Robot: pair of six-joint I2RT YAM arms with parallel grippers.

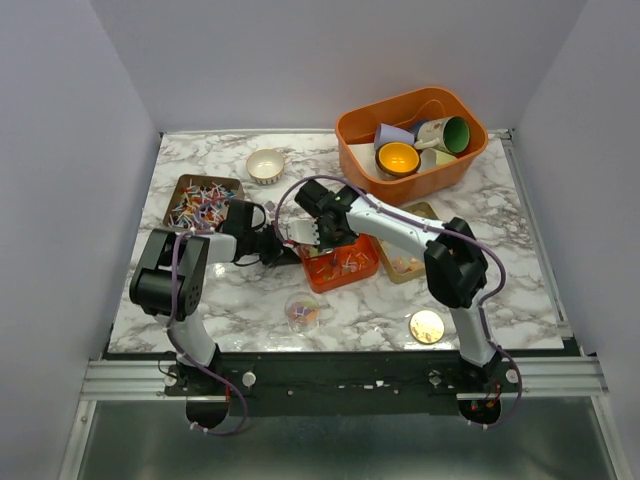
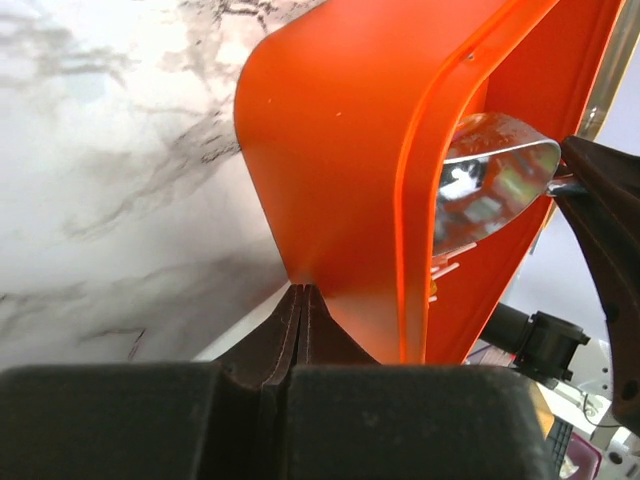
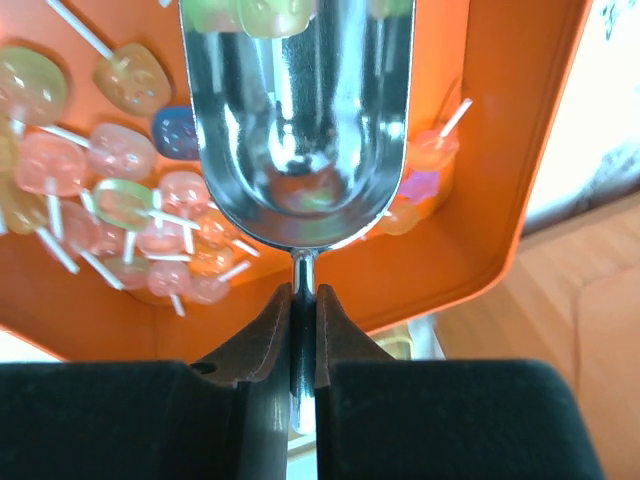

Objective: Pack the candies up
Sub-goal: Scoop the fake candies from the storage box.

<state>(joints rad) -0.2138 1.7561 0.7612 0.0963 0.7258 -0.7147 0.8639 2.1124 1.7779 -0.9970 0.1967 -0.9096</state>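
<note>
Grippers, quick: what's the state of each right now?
Left gripper: closed on nothing, against the outer wall of the orange tray.
Right gripper: closed on the handle of the metal scoop.

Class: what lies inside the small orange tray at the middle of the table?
Pastel lollipops on white sticks lie in the orange tray, with the metal scoop held by the right gripper over them. The scoop hides whatever lies beneath its bowl.

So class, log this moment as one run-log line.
left gripper: shut, empty, against tray's outside | right gripper: shut on scoop | scoop: in tray with candies
</note>
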